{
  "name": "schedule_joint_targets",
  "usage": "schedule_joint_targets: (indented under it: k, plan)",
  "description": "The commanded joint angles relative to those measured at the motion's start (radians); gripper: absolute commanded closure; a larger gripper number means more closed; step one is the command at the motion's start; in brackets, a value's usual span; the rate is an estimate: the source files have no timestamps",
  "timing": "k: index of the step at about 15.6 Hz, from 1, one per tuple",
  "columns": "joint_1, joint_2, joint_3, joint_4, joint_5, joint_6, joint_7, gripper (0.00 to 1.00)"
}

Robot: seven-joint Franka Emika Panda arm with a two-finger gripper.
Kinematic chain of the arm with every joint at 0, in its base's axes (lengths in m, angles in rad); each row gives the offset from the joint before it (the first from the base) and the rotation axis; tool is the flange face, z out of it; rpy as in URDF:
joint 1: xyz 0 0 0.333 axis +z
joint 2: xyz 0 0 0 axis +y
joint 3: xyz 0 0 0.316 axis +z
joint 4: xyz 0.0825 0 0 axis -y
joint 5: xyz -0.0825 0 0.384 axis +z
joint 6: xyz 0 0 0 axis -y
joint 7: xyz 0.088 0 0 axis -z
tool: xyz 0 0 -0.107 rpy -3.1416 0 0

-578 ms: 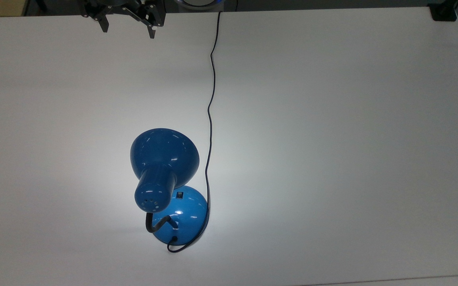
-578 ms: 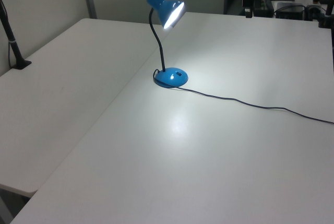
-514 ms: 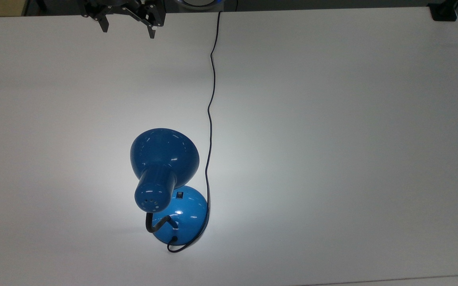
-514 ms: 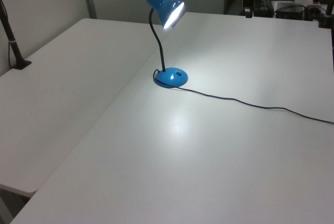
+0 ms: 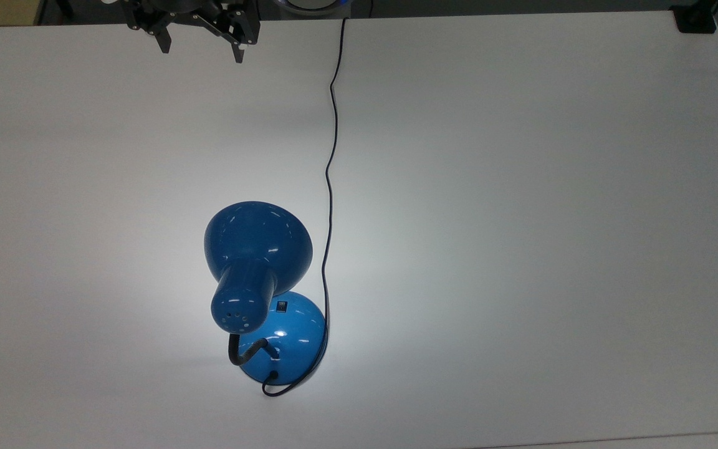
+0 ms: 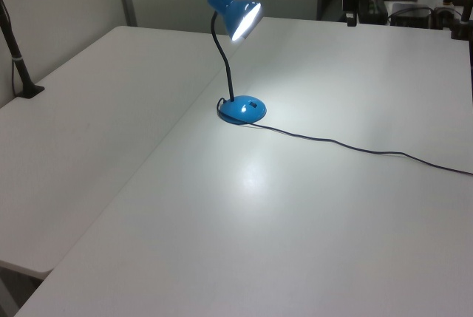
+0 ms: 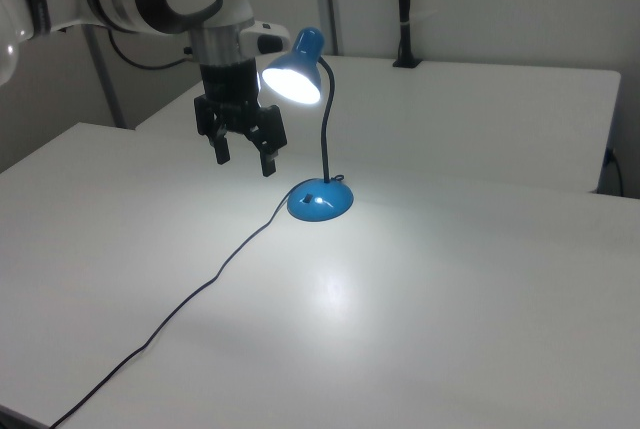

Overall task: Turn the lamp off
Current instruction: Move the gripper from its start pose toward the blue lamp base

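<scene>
A: Anything changed around the lamp [image 5: 259, 280]?
B: No. It stands lit on the table [image 5: 521, 218], switch [image 5: 282, 306] untouched.
A: And the hand [image 5: 199, 50]?
B: Barely shifted at the far edge, fingers apart, well away. The approach hasn't really begun.

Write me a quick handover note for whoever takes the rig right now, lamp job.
Gripper: open, empty, in the air near the table's far edge at the top view's upper left, well away from the lamp.
Lamp: upright on the table, lit, shade glowing in the right view. Switch on the base, facing up; cord runs to the table's far edge.
Done: nothing yet.
Left: reach the base, press the switch.
</scene>
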Motion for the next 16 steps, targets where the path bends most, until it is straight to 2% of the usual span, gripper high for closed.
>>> schedule_joint_targets:
  k: [1,2,3,4,5,6,7,10,16]
  plan:
    - [0.008,0.010,-0.004,-0.002,-0.001,0.041,0.004,0.00]
    - [0.006,0.013,-0.004,-0.004,-0.001,0.053,0.001,0.09]
    - [0.006,0.014,-0.003,-0.004,-0.001,0.058,-0.012,0.22]
    - [0.006,0.014,-0.003,-0.004,0.002,0.059,-0.042,0.41]
    - [0.003,0.016,-0.004,-0.004,0.016,0.064,-0.092,0.70]
    - [-0.012,0.020,-0.004,-0.004,0.045,0.070,-0.142,0.92]
    - [-0.018,0.020,-0.004,-0.004,0.077,0.073,-0.169,1.00]
    - [-0.017,0.039,-0.003,-0.015,0.109,0.160,-0.160,1.00]
    - [0.011,0.183,0.008,-0.013,0.258,0.464,-0.147,1.00]
